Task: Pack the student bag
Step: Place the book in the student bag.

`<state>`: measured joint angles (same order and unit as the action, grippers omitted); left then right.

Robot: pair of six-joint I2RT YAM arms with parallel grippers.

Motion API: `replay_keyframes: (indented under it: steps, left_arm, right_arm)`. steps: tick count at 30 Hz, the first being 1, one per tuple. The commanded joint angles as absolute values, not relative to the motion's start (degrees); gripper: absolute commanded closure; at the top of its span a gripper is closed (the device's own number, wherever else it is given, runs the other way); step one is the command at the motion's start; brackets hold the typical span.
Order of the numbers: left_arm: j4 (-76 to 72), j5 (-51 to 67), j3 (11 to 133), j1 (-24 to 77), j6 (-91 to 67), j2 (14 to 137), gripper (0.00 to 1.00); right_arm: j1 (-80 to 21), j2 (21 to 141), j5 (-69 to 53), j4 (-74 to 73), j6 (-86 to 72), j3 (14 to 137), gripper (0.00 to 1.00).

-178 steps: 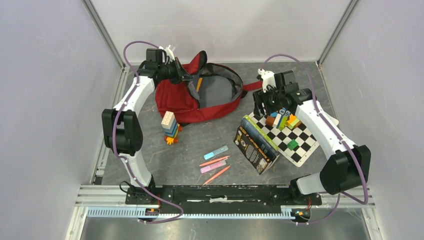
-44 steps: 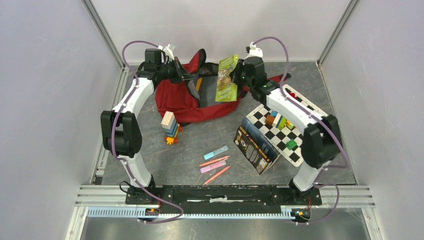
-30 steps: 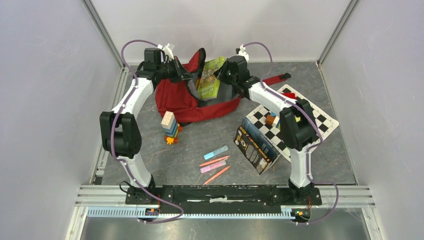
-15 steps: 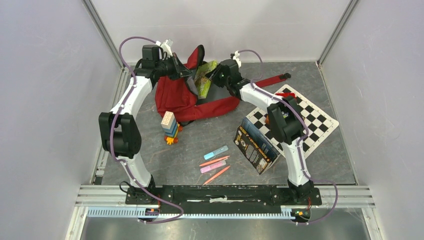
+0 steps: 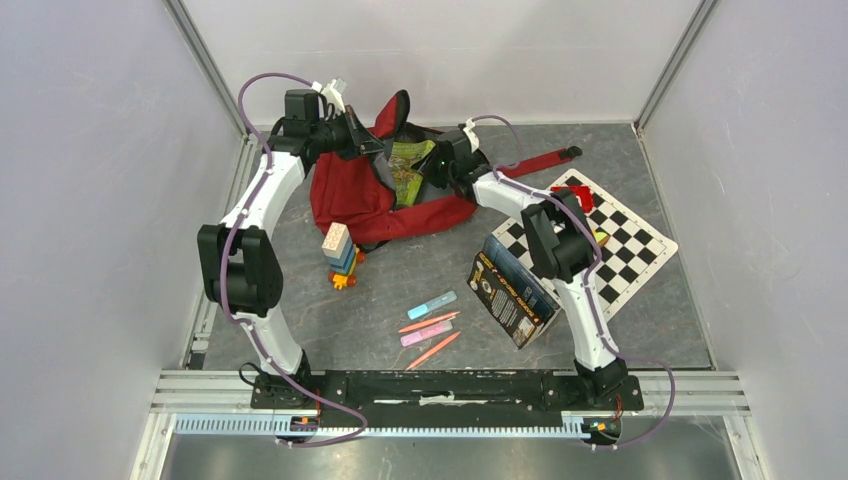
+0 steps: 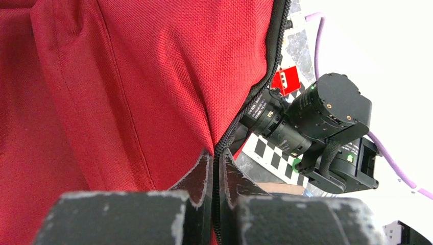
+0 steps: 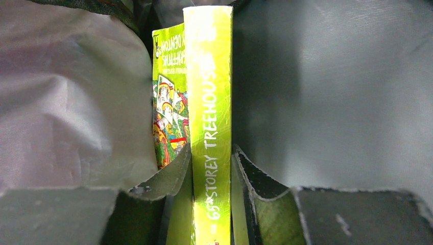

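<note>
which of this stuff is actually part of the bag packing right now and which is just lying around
In the job:
- student bag, zip edge pinched by the left gripper
- green book, held by the right gripper inside the bag

Lying about, untouched:
- block tower
- pens
- dark box
- chessboard
- small red box

green book [image 7: 209, 127] spine lettered "STOREY TREEHOUSE", leading number unclear, cover text unreadable
</note>
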<state>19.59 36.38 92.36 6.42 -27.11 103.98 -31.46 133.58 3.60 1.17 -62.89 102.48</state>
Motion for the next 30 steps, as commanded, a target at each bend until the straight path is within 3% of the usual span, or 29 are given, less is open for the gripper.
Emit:
replay_keyframes:
  steps: [1, 6, 11, 15, 18, 25, 30]
  left_arm:
    - [17.5, 38.2, 96.0, 5.9, -26.7, 103.5, 0.98]
    - [17.7, 38.5, 95.8, 5.9, -26.7, 104.2, 0.98]
    - [17.7, 38.5, 94.7, 5.9, -26.1, 104.4, 0.98]
    - [18.0, 38.0, 94.0, 5.9, -25.6, 104.0, 0.98]
    - [17.9, 37.9, 94.0, 5.9, -25.5, 103.9, 0.98]
    - [17.8, 38.0, 93.9, 5.9, -25.6, 103.7, 0.98]
    - [17.8, 38.1, 93.6, 5.9, -25.6, 103.5, 0.98]
  right_arm:
    - [-32.7, 136.3, 3.1, 1.2, -61.9, 107.2, 1.00]
    - [-34.2, 141.3, -2.1, 3.7, -62.0, 112.4, 0.97]
    - [-34.9, 143.7, -4.8, 5.3, -60.6, 115.1, 0.76]
    - [-34.8, 141.3, -1.7, 3.0, -57.4, 112.6, 0.53]
    - [-34.7, 138.7, 1.7, 1.1, -55.0, 110.1, 0.44]
    - [-34.7, 134.7, 8.2, -3.0, -49.9, 108.1, 0.42]
    - [-34.7, 134.4, 7.7, -1.8, -48.7, 107.4, 0.51]
